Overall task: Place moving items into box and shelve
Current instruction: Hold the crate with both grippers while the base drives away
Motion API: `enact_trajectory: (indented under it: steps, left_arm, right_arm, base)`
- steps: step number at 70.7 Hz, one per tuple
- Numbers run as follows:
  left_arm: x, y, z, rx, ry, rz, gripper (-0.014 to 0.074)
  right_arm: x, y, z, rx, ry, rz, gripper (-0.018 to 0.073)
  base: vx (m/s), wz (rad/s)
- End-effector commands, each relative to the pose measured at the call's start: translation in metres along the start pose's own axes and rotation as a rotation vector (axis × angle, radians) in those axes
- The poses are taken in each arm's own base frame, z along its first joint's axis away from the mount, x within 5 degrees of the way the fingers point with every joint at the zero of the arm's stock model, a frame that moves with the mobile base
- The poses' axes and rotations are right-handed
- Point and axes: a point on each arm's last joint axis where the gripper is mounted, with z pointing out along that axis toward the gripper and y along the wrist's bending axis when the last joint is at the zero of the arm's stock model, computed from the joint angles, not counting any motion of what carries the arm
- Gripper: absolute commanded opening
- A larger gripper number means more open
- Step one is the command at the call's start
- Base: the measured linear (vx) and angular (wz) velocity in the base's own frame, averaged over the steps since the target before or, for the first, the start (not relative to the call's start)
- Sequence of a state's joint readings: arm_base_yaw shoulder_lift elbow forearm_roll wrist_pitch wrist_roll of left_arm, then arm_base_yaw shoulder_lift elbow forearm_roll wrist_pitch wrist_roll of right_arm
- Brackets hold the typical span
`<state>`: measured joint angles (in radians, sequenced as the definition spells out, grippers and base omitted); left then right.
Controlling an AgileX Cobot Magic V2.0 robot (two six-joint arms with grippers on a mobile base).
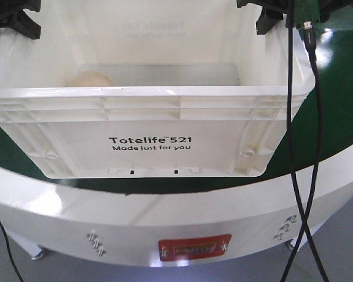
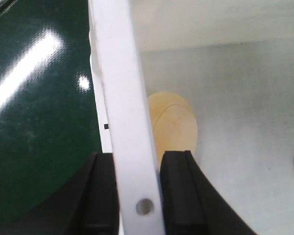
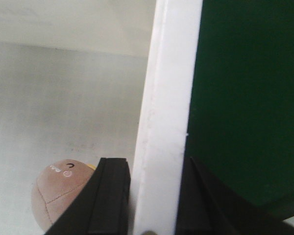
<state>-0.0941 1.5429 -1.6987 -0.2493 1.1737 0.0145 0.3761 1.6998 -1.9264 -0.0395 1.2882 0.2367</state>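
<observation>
Clamping opposite box [image 1: 165,117] rims, left gripper [image 2: 137,157] and right gripper [image 3: 155,161] bracket the cream bun [image 2: 175,125] and pink bun [image 3: 59,198].

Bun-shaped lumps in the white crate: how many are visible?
2. A cream lump lies near the crate's left wall, a pinkish-brown lump near its right wall. Some floor is hidden.

The crate [image 1: 147,117] is white plastic, smooth w/ a slight sheen, rim ribbed. Worktop [image 2: 34,122] is dark green & glossy, mirrors the lights. Cream lump [image 2: 174,127]: smooth, matt. Pinkish-brown lump [image 3: 59,196]: matt, cloth-like, w/ stitched seams. Base [image 1: 165,217] below: glossy white, metal screws [image 1: 94,241]. Left gripper [image 2: 137,196], right gripper [image 3: 157,196]: matt black.
</observation>
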Motion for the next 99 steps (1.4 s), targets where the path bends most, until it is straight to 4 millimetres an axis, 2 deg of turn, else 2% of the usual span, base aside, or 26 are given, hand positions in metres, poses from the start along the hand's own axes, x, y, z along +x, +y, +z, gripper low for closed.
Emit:
enact_trajectory:
  steps: [1, 99]
  left_arm:
    - [-0.0121, -0.0423, -0.0372, 0.295, -0.201, -0.063, 0.0000]
    - [-0.0117, -0.0424, -0.0371, 0.295, -0.197, -0.062, 0.0000]
  right_arm:
    - [0.0022, 0.0296, -0.0425, -0.268, -0.073, 0.032, -0.0004]
    - [0.0025, 0.0296, -0.0424, -0.267, -0.069, 0.032, -0.0004]
  base:
    - [-0.21, 0.20]
    - [-0.16, 0.50]
